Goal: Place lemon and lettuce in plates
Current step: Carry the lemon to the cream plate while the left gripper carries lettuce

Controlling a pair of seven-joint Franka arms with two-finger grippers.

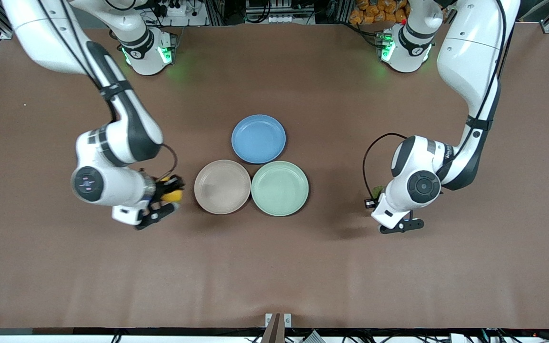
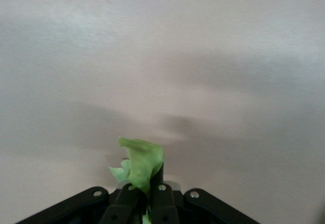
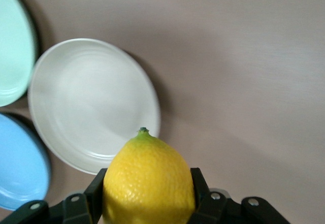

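- Two loads are held at once: the right gripper (image 1: 168, 195) is clenched on the lemon (image 3: 148, 183), and the left gripper (image 2: 143, 193) is clenched on the lettuce (image 2: 141, 162), so neither item is in a plate yet
- The right gripper is over bare table just beside the beige plate (image 1: 222, 186), toward the right arm's end; in the right wrist view the lemon's tip points at that plate's rim
- The left gripper hangs over bare table well apart from the green plate (image 1: 280, 188), toward the left arm's end; only a scrap of lettuce (image 1: 376, 191) shows past the wrist in the front view
- To do this step well, I would carry each load level toward the middle of its plate, lower close to the surface, then let go; a lemon dropped from height may roll over the shallow rim
- The lettuce is light and may cling to a finger, so a low release suits it
- The beige and green plates touch or nearly touch, and the blue plate (image 1: 258, 138) sits just beside both, farther from the front camera; keep the drops off it
- Open table lies wide around the cluster; the tight spot is the middle, where both wrists could crowd each other, so each arm should stay on its own plate
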